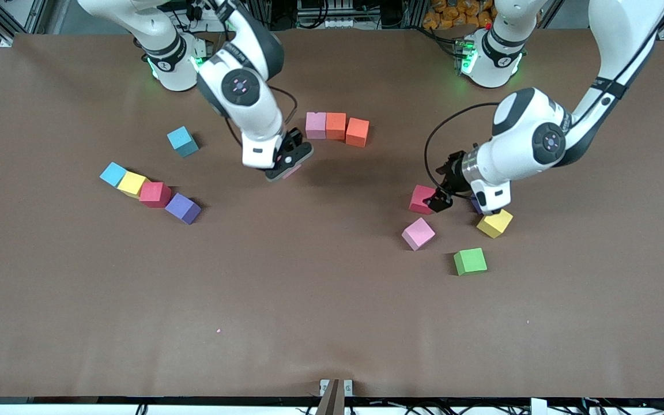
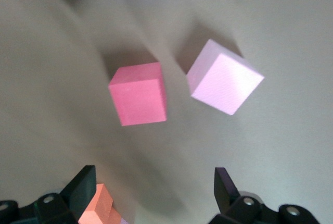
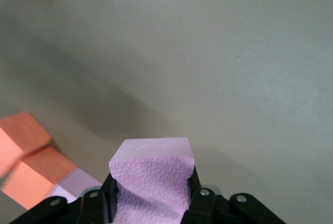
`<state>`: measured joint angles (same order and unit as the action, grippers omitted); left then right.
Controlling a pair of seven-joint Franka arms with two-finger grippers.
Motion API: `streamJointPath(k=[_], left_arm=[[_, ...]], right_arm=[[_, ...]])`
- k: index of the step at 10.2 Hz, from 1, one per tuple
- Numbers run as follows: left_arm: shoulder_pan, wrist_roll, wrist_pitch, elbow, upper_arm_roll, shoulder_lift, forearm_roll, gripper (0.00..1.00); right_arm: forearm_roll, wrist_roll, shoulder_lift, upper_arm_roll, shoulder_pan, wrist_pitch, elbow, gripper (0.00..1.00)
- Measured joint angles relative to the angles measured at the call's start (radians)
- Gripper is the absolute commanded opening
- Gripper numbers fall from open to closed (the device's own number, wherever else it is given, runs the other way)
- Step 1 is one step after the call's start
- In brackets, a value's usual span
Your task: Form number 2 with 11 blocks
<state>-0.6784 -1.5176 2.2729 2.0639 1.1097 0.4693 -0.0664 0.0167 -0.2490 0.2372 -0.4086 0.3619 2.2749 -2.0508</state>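
I hold a pale pink matte foam cube point(image 3: 152, 174) pinched between the two black fingers of my right gripper point(image 1: 287, 164); the foam bulges slightly where the pads squeeze it, so the grip looks firm. I carry it over bare brown table point(image 1: 309, 311), just beside the short row I judge to be the top stroke of the 2: a pink foam cube point(image 1: 316, 125), an orange foam cube point(image 1: 335, 125) and a second orange foam cube point(image 1: 357, 132), touching one another and bending a little. I reckon my cube belongs at the pink end of that row, which is why I hang so close to it.

My left gripper point(image 1: 457, 200) stands wide open and empty, high over the loose cubes at the left arm's end of the table. Its wrist view looks down on a red foam cube point(image 2: 138, 94) and a light pink foam cube point(image 2: 225, 77), near each other but apart; the red one seems my likely next pick. A yellow foam cube point(image 1: 494, 223) sits below that gripper, and a green foam cube point(image 1: 470, 261) lies nearer the front camera.

Toward the right arm's end, a light-blue foam cube point(image 1: 113, 173), a yellow one point(image 1: 132, 183), a red one point(image 1: 155, 194) and a purple one point(image 1: 183, 208) lie in a slanted line, with a teal-blue foam cube point(image 1: 183, 141) apart. Most of the figure is not yet built.
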Motion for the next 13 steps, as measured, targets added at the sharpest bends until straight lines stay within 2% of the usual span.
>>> streamJointPath(k=[3, 5, 8, 10, 13], left_arm=[[0.294, 0.051, -0.100, -0.185, -0.261, 0.063, -0.117, 1.00], [0.419, 0.067, -0.114, -0.278, -0.365, 0.112, -0.137, 1.00], [0.437, 0.240, -0.121, -0.331, -0.394, 0.147, -0.148, 1.00], [0.438, 0.342, -0.125, -0.339, -0.395, 0.160, -0.155, 1.00], [0.448, 0.359, -0.130, -0.339, -0.395, 0.199, -0.163, 1.00]], right_arm=[[-0.005, -0.434, 0.032, 0.001, 0.113, 0.078, 0.022, 0.41], [-0.038, -0.628, 0.102, 0.030, 0.195, 0.104, 0.089, 0.41], [-0.164, -0.825, 0.216, 0.149, 0.357, 0.106, 0.173, 0.41], [-0.176, -0.899, 0.283, 0.197, 0.425, 0.113, 0.212, 0.41], [-0.177, -0.972, 0.305, 0.229, 0.460, 0.121, 0.239, 0.41]])
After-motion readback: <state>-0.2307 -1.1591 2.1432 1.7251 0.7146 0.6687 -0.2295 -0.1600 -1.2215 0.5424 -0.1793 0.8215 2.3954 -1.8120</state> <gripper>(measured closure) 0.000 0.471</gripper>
